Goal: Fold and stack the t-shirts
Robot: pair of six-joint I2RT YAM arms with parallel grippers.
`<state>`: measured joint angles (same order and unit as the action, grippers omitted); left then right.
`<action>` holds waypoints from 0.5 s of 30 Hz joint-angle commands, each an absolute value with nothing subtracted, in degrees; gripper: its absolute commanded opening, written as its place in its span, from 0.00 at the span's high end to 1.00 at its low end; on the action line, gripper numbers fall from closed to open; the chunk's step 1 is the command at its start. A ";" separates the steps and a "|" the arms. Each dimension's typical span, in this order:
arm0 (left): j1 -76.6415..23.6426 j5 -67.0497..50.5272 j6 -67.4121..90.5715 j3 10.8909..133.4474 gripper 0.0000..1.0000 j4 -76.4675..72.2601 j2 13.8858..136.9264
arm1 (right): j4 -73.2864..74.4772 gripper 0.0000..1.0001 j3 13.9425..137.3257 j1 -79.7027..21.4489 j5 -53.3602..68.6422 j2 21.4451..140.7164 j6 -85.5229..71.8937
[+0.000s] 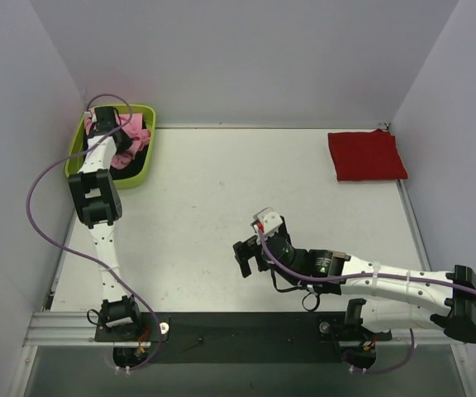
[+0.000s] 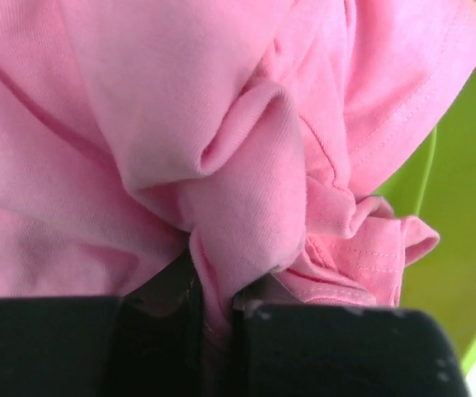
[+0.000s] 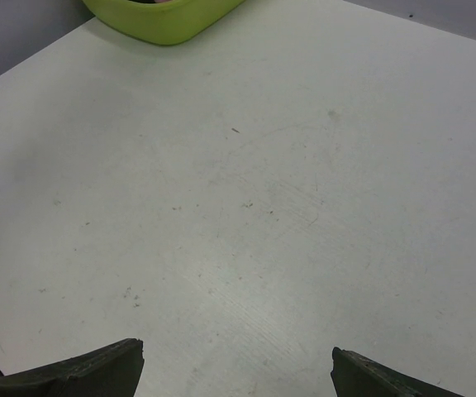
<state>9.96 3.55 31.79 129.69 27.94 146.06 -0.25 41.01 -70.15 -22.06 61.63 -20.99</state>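
The light pink t-shirt [image 1: 136, 135] lies crumpled in the lime green tub at the far left. My left gripper [image 1: 125, 142] reaches into the tub and is shut on a fold of it; in the left wrist view the pink cloth [image 2: 221, 165] fills the frame and is pinched at my left gripper [image 2: 217, 310]. The deep red t-shirt [image 1: 366, 155] lies folded flat at the far right of the table. My right gripper [image 1: 244, 258] is open and empty over the table's middle; in the right wrist view my right gripper [image 3: 238, 372] shows only bare table between its tips.
The lime green tub [image 1: 146, 166] stands at the far left corner, its rim also in the right wrist view [image 3: 168, 25]. Grey walls close in the table [image 1: 221, 198] at the back and both sides. A purple cable loops off the left arm.
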 commanded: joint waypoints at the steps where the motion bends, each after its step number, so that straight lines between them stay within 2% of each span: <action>1: 10.20 4.39 31.82 126.04 1.00 25.93 142.13 | -2.90 0.00 43.59 -69.70 -21.45 63.10 -21.45; 8: 10.28 5.80 31.03 118.13 1.00 19.95 127.64 | -4.04 0.00 43.33 -69.78 -19.69 65.39 -22.06; 9: 10.28 5.63 31.03 117.86 0.90 19.86 126.40 | -4.57 0.00 43.07 -69.79 -19.51 65.56 -22.23; 11: 10.28 5.36 31.03 116.90 0.87 19.43 122.98 | -4.92 0.00 42.72 -69.79 -19.51 65.65 -22.50; 12: 10.28 5.36 31.03 116.46 0.88 19.08 121.74 | -4.92 0.00 42.37 -69.87 -19.42 65.65 -22.59; 13: 10.28 5.36 31.20 115.32 0.97 18.81 120.60 | -5.01 0.00 42.10 -69.87 -19.34 65.31 -22.85; 15: 10.28 5.36 31.55 113.83 1.00 18.11 116.91 | -5.36 0.00 41.49 -69.87 -18.90 64.78 -23.38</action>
<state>9.96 5.15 31.46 114.98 23.16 127.79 -2.94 41.39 -70.06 -19.31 65.56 -21.69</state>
